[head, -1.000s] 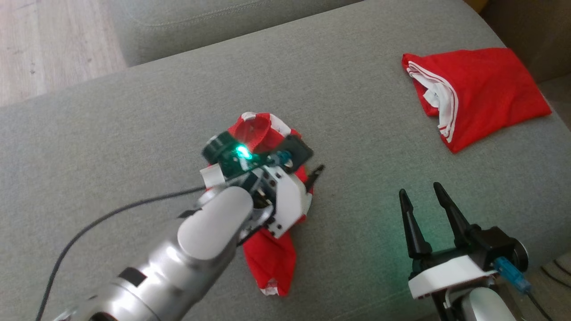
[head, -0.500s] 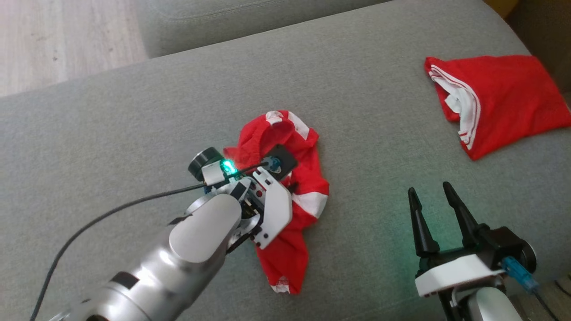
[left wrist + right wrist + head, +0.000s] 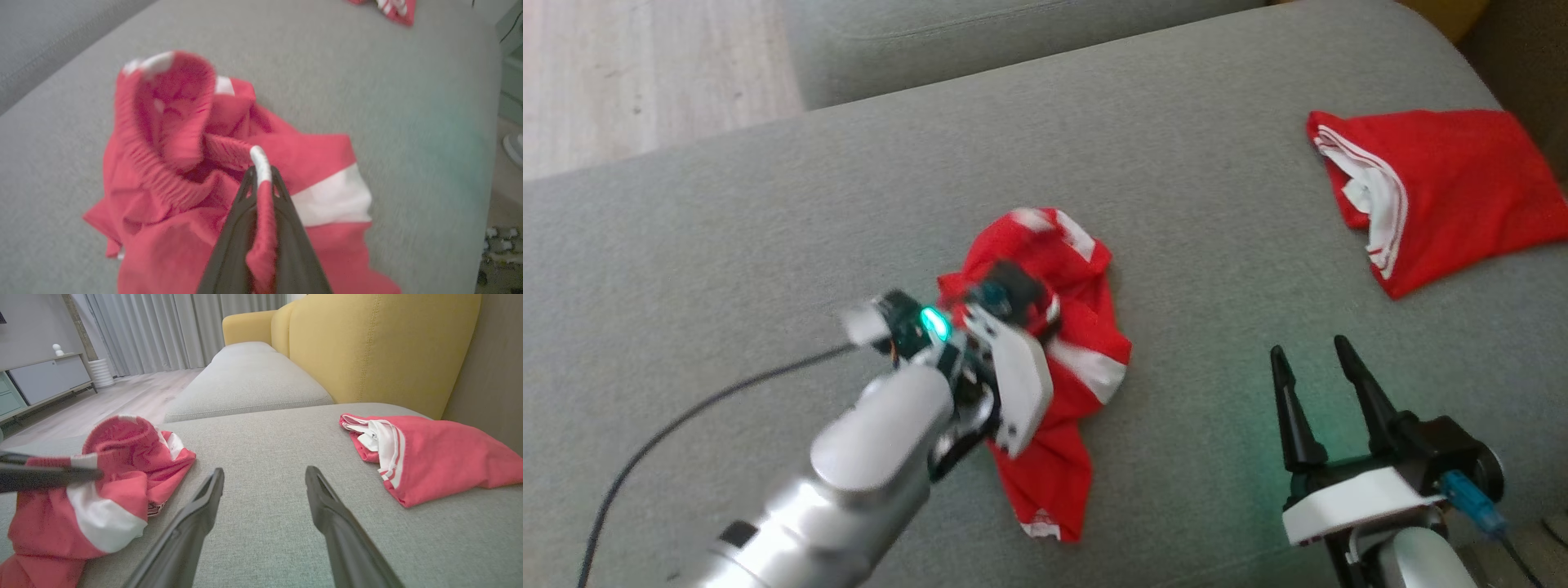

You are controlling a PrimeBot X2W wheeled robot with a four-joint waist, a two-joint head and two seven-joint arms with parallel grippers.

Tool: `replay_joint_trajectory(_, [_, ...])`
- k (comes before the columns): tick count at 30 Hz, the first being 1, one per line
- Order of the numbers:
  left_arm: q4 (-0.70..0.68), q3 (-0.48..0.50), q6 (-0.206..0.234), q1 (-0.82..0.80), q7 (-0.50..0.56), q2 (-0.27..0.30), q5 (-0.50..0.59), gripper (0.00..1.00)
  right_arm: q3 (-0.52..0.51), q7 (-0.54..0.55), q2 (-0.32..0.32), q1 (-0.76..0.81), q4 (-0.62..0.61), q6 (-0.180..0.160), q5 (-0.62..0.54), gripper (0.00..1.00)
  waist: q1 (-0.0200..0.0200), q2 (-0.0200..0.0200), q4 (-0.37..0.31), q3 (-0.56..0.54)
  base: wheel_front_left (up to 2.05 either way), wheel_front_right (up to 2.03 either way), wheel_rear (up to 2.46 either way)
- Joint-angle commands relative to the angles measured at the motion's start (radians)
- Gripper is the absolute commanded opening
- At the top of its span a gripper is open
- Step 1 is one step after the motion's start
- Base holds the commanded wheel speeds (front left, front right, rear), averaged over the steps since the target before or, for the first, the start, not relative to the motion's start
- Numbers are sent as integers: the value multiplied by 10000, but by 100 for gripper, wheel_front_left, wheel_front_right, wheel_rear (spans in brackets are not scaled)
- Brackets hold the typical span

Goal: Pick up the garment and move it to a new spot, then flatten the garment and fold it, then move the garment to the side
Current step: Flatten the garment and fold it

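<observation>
A crumpled red garment (image 3: 1086,327) with white stripes lies mid-cushion on the grey sofa (image 3: 1176,163). My left gripper (image 3: 260,179) is shut on a raised fold of it, a white-edged strip pinched between the two dark fingers. The garment's elastic waistband (image 3: 135,134) stands open just beyond the fingertips. The right wrist view catches the left gripper's fingers (image 3: 49,475) coming in from the left, level with the garment (image 3: 122,486). My right gripper (image 3: 1307,347) (image 3: 264,471) is open with nothing between its fingers, low over bare cushion to the garment's right.
A second red garment (image 3: 1445,196) (image 3: 429,457), folded, lies at the cushion's far right near the edge. A yellow backrest (image 3: 367,347) rises behind it. Another grey seat (image 3: 245,384) adjoins at the back, with wooden floor (image 3: 645,65) to the far left.
The head camera has shifted, sliding the whole picture rightward. My left wrist has turned and drawn back toward the lower left, uncovering more of the garment's right side. The right gripper has held still.
</observation>
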Motion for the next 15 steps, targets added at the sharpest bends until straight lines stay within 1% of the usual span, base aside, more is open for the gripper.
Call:
replay_joint_trajectory(1, [-467, 687, 204, -622, -347, 40, -171, 0, 307, -136, -43, -293, -225, 73, 38, 100, 1, 0, -153, -49, 0, 0, 0])
replay_joint_trajectory(4, [-656, 1457, 699, -1037, -1168, 55, -340, 0, 476, -136, -43, -379, -176, 73, 126, 100, 1, 0, -488, -66, 0, 0, 0])
replay_joint_trajectory(7, [-629, 2190, 938, -1505, -1982, 78, -577, 0, 674, -136, -43, -487, -138, 73, 220, 100, 1, 0, -957, -104, 0, 0, 0])
replay_joint_trajectory(9, [-574, 2525, 897, -1937, -2459, 160, -627, 0, 795, -136, -43, -584, -141, 73, 272, 100, 1, 0, -1284, -64, 0, 0, 0])
replay_joint_trajectory(11, [-531, 2886, 712, -2377, -2937, 152, -818, 0, 863, -136, -43, -691, -160, 73, 387, 100, 1, 0, -1581, 11, 0, 0, 0])
replay_joint_trajectory(13, [-492, 3148, 599, -2965, -3633, 247, -708, 0, 916, -136, -43, -770, -147, 73, 465, 100, 1, 0, -1828, 96, 0, 0, 0])
replay_joint_trajectory(15, [-451, 3484, 471, -3508, -4388, 199, -766, 0, 966, -136, -43, -822, -150, 73, 562, 100, 1, 0, -2000, 198, 0, 0, 0])
